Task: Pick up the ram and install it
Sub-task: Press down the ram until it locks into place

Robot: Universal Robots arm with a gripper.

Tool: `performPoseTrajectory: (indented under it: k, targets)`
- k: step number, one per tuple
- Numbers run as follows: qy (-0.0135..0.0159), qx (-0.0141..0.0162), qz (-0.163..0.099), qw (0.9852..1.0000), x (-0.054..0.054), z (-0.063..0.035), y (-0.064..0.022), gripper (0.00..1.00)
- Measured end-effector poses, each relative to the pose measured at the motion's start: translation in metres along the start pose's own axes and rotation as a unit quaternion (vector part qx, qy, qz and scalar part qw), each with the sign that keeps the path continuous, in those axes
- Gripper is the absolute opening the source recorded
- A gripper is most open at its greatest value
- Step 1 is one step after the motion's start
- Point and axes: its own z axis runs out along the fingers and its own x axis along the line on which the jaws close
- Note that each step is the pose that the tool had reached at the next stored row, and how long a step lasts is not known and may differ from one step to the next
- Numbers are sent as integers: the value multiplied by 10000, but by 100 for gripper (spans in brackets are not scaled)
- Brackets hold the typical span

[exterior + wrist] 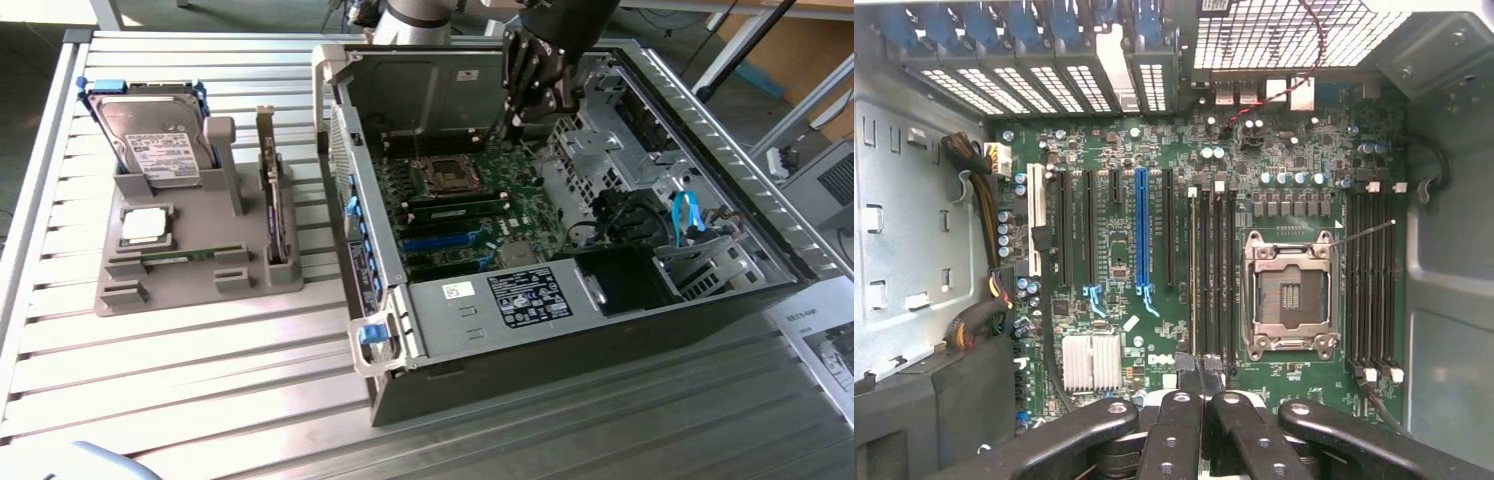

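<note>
While the gripper (530, 112), fingers together and empty, hangs inside the computer case (747, 215), the ram (461, 205) sits in its slot beside the empty processor socket (1291, 297); best confirm it lies level.

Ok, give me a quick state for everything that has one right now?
gripper: shut, empty, above the motherboard inside the case
computer case: side panel off, interior exposed
processor socket: open, no chip in it
ram: seated in a motherboard slot
hard drive: standing upright in the grey holder
</note>
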Motion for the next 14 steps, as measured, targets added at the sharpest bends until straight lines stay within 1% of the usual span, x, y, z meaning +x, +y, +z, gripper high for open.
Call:
performPoseTrajectory:
  k: [5, 11, 14]
  targets:
    - [-17, 0, 0, 10000, 0, -13, 0, 10]
    - [-17, 0, 0, 10000, 1, -50, 1, 10]
    - [-18, 0, 0, 10000, 1, -52, 1, 10]
